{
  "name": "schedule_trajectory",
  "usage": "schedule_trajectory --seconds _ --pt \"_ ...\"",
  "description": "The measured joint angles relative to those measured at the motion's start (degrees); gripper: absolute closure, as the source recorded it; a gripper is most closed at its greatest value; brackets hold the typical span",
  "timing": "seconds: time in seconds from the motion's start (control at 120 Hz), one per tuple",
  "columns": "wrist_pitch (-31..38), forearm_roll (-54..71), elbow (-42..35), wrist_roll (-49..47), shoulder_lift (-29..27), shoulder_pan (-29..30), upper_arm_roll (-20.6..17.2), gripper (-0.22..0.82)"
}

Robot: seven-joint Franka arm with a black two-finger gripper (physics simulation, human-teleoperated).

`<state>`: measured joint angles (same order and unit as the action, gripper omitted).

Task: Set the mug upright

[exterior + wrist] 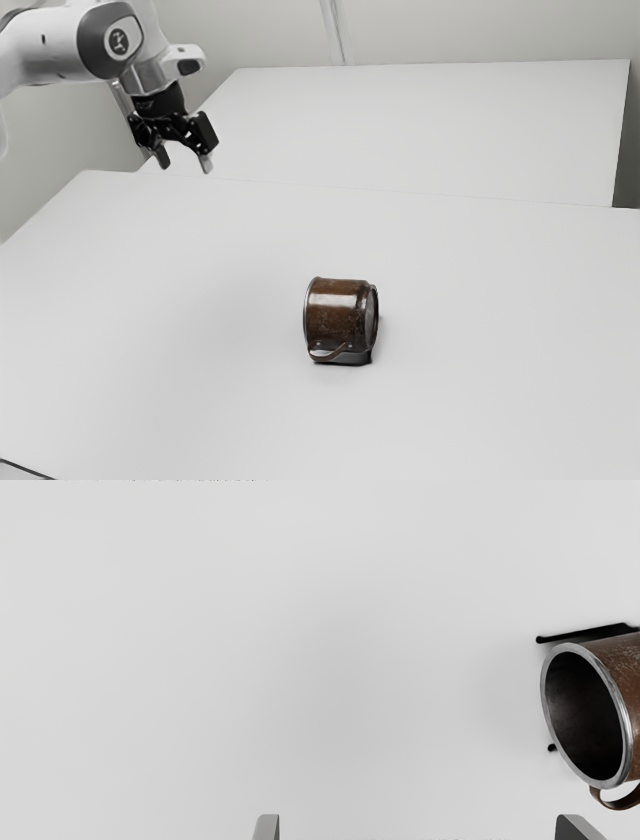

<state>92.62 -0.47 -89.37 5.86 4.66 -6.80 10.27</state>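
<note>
My gripper [187, 163] hangs above the table's far edge at the exterior view's upper left, well apart from the mug. A brown metal mug [335, 315] lies on its side on the table [180, 330], its handle low on the near side. In the wrist view the mug [627, 680] shows its silver rim and dark hollow inside, partly cut off, with the mouth facing toward the gripper's side. The gripper [417, 827] is open, its fingertips wide apart with nothing between them.
Behind the table stands a second white surface [420, 130] in the exterior view. The table's dark edge [25, 469] crosses the near left corner of that view. Thin black marks [582, 633] lie beside the mug in the wrist view.
</note>
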Motion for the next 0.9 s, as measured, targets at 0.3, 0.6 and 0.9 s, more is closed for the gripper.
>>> schedule_trajectory --seconds 0.3,0.6,0.9 --pt "2.69 -11.21 -9.76 3.43 -3.43 -3.42 4.64 0.0" --pt "5.84 -35.33 -25.07 5.59 -6.18 -7.96 11.13 0.0" --pt "13.78 -53.12 -34.99 8.02 -4.93 -9.1 10.58 0.01"
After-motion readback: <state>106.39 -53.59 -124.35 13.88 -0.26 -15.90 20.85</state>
